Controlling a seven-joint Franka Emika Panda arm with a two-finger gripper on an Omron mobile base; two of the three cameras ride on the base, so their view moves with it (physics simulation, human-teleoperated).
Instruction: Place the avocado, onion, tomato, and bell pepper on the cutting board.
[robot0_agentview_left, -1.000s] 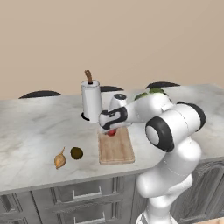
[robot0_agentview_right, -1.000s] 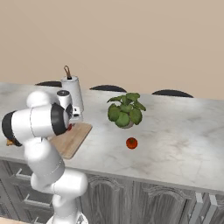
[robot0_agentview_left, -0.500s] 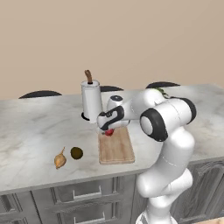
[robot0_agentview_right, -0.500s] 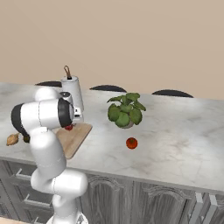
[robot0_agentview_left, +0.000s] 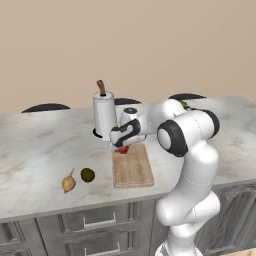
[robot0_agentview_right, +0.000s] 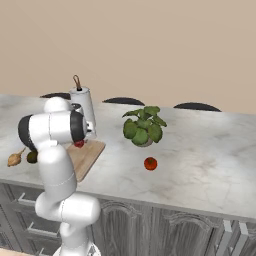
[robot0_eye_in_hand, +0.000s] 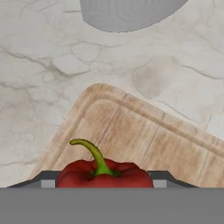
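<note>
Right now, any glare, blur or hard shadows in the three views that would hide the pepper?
Left base view: flat even light, the bell pepper half hidden under the gripper. Right base view: soft, low detail; a faint shadow beneath the tomato. Hand view: sharp, no glare; cutting board grain clear, pepper cropped at the bottom.

**Marble counter: surface contents**

A pale grey-veined marble counter (robot0_agentview_left: 40, 150) is running across the kitchen above dark grey cabinets. Lying or standing directly on it:

- Cutting board (robot0_agentview_left: 132, 169), wooden, lying flat near the front edge.
- Onion (robot0_agentview_left: 68, 183), sitting left of the board, near the front edge.
- Avocado (robot0_agentview_left: 87, 175), resting just beside the onion, between it and the board.
- Paper towel roll (robot0_agentview_left: 104, 116) on a dark round base, standing upright behind the board.
- Potted plant (robot0_agentview_right: 144, 126), standing to the right of the board.
- Tomato (robot0_agentview_right: 150, 163), lying in front of the plant, well apart from the board.
</note>
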